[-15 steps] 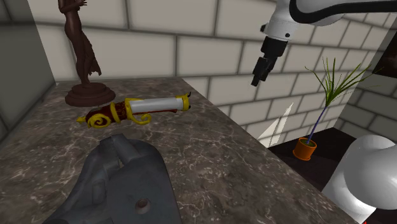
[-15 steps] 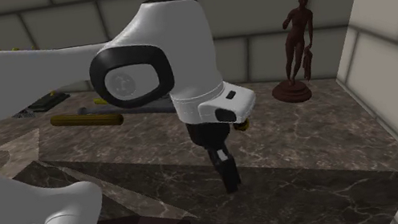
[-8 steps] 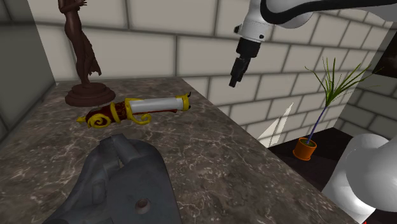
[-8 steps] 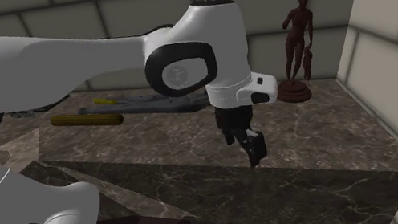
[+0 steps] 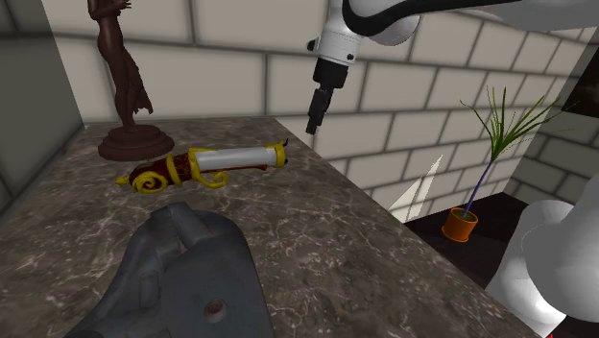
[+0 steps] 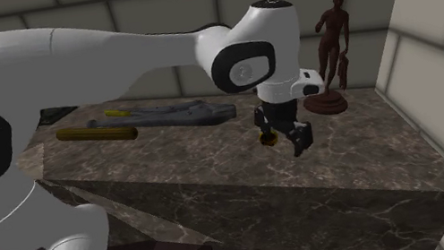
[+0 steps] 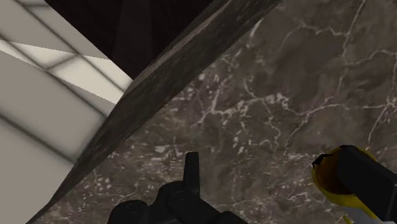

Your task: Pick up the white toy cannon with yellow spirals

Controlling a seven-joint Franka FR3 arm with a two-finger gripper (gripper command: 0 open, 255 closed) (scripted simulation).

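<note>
The toy cannon (image 5: 230, 157) lies on its side on the dark marble table (image 5: 317, 259), with a white barrel, yellow spiral trim and a dark red rear. My gripper (image 5: 312, 125) hangs above the table's wall-side edge, just past the cannon's muzzle and higher than it. It is open and holds nothing. In the second exterior view the gripper (image 6: 284, 140) covers most of the cannon; a yellow bit of the cannon's muzzle (image 6: 266, 138) peeks out beside one finger. In the wrist view the yellow muzzle (image 7: 326, 179) sits by one finger, with the gripper (image 7: 273, 159) over bare marble.
A dark red figure statue (image 5: 123, 82) stands on a round base behind the cannon's rear. A grey moulded object (image 5: 182, 278) lies nearer the stand. A yellow-brown rod (image 6: 97, 134) rests beside it. A potted plant (image 5: 461, 223) stands on the floor below the table edge.
The arm has swung toward the shoulder view's left, carrying the gripper from off the table's side to above its edge near the cannon's muzzle. The cannon has not moved.
</note>
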